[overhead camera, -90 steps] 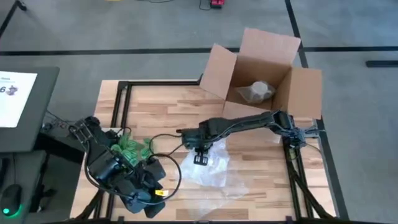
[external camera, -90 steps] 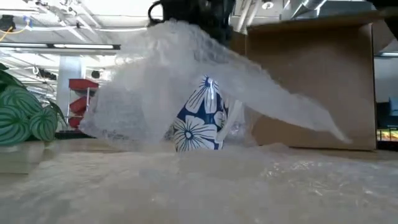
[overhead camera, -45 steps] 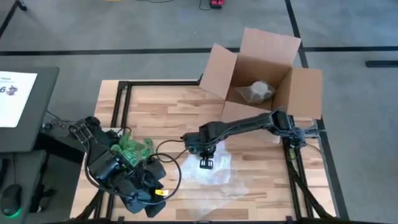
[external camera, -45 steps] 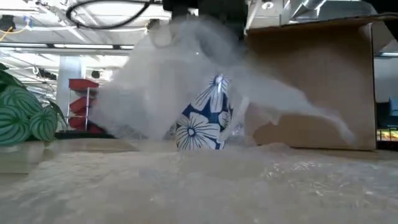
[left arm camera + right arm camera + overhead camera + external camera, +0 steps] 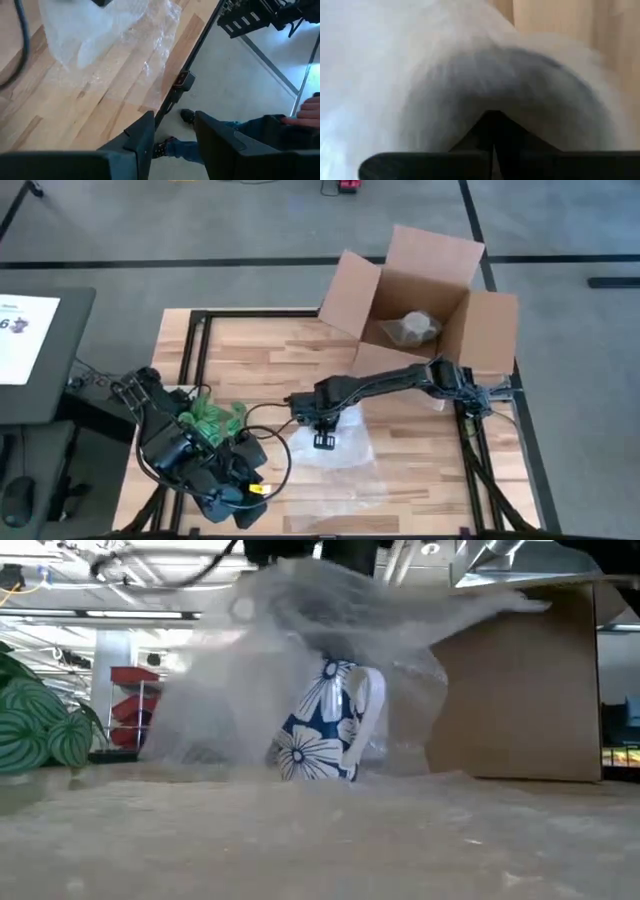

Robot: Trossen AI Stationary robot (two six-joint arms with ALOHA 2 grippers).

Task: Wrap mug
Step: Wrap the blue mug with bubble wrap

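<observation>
A blue mug with white flowers and a white handle stands on a sheet of bubble wrap in the middle of the table. Part of the sheet is raised over the mug like a tent. My right gripper hangs just above the mug, shut on that raised part. In the high view the wrap and the gripper hide the mug. My left gripper waits open at the table's near left corner, and nothing is between its fingers. My right gripper pinches a bunched part of the bubble wrap between its two shut fingers, which come from above and point down. The wrap arches up over the mug from the fingers, while the rest of the sheet lies on the table.
An open cardboard box holding a wrapped bundle stands at the far right. A green plant sits beside the left arm. Past the near edge, a person's shoes show on the floor.
My right gripper has kept its hold on the wrap and shifted slightly toward the near edge, then back. The flap that hung down on the box side has swung up to lie about level over the mug. The mug's handle side now shows more plainly.
</observation>
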